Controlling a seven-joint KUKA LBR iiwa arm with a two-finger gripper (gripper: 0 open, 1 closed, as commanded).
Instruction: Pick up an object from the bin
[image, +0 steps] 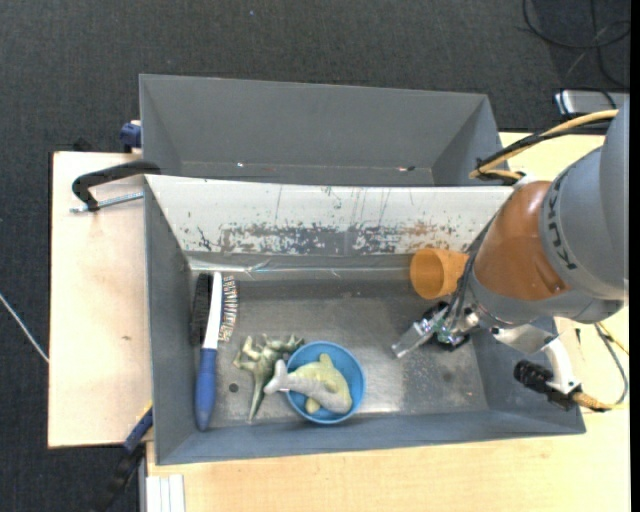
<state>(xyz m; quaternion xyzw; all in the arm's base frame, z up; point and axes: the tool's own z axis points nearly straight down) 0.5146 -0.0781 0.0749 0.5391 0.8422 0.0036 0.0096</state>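
My gripper (424, 334) hangs low over the bare floor in the right half of the bin, with nothing seen in it. An orange cup (436, 272) lies on its side just behind it, against the back wall. To its left, near the front wall, a blue bowl (338, 359) holds a pale yellowish soft toy (322, 382). The gripper is apart from both the cup and the bowl.
A green toy dinosaur (262, 362) lies left of the bowl. A brush with a blue handle and white bristles (211, 345) lies along the left wall, with a black thing (200, 310) beside it. The arm with its orange cover fills the bin's right side.
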